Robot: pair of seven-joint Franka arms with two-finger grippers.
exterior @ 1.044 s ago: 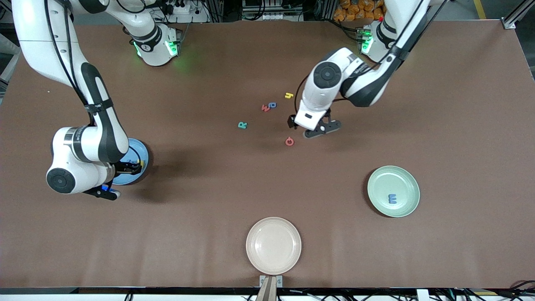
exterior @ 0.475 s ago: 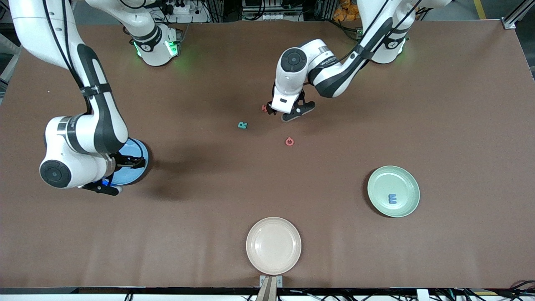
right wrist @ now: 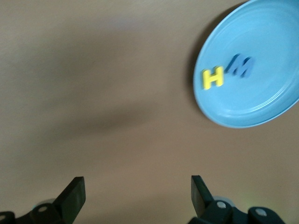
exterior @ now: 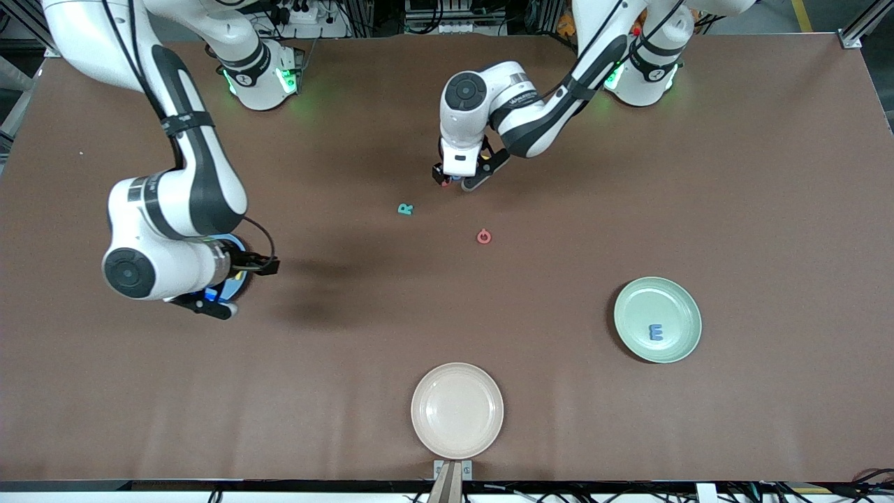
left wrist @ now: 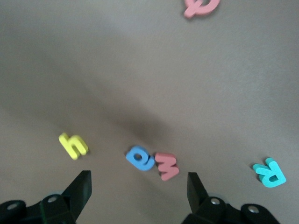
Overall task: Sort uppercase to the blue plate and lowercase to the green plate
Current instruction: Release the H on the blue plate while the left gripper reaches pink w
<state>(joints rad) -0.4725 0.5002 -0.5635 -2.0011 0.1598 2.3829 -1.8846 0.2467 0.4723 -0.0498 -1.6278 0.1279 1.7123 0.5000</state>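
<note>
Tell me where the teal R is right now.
The teal R lies on bare table near the middle, not yet on a plate, toward the right arm's end from the red Q and farther from the front camera.

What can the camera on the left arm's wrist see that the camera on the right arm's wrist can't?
Only the left wrist view shows loose letters on the table: a yellow y, a blue a, a red w, a teal R and a red Q. Only the right wrist view shows the blue plate holding a yellow H and a dark blue W. Both show brown tabletop and their own open gripper, the left gripper and the right gripper.
</note>
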